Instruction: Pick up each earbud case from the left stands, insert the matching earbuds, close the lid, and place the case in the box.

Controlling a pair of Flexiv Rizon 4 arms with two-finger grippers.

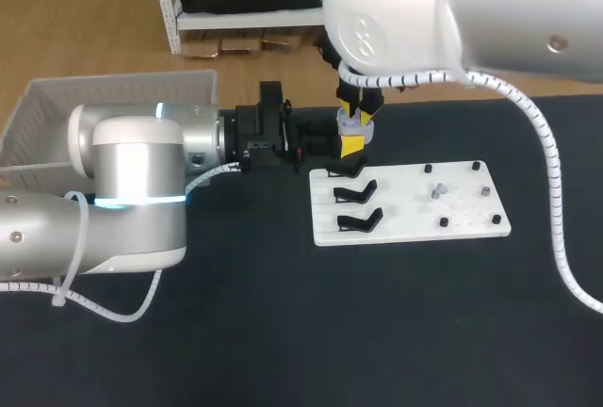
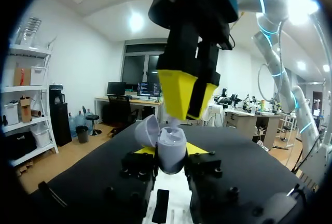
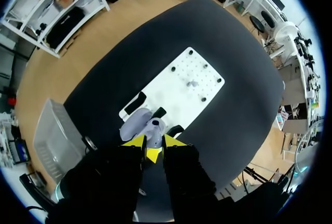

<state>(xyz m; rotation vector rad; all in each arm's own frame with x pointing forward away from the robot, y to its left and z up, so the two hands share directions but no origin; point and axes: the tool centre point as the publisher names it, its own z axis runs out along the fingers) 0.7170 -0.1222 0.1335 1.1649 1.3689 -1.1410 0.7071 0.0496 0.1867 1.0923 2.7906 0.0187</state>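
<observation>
My left gripper (image 1: 350, 145) is shut on a lavender earbud case (image 1: 355, 126), held over the back left corner of the white board (image 1: 415, 207). In the left wrist view the case (image 2: 172, 143) sits upright between the yellow tips with its lid (image 2: 147, 130) swung open. My right gripper (image 2: 176, 117) hangs straight above the case mouth, its tips pinched on a small pale earbud (image 2: 174, 125). From the right wrist view the open case (image 3: 153, 129) lies just beyond the right gripper (image 3: 153, 143). A second earbud (image 1: 436, 190) rests on the board.
Three black stands (image 1: 358, 204) line the board's left side, all bare. Small black pegs (image 1: 443, 222) dot its right half. A grey plastic box (image 1: 57, 115) stands at the table's far left, behind my left arm.
</observation>
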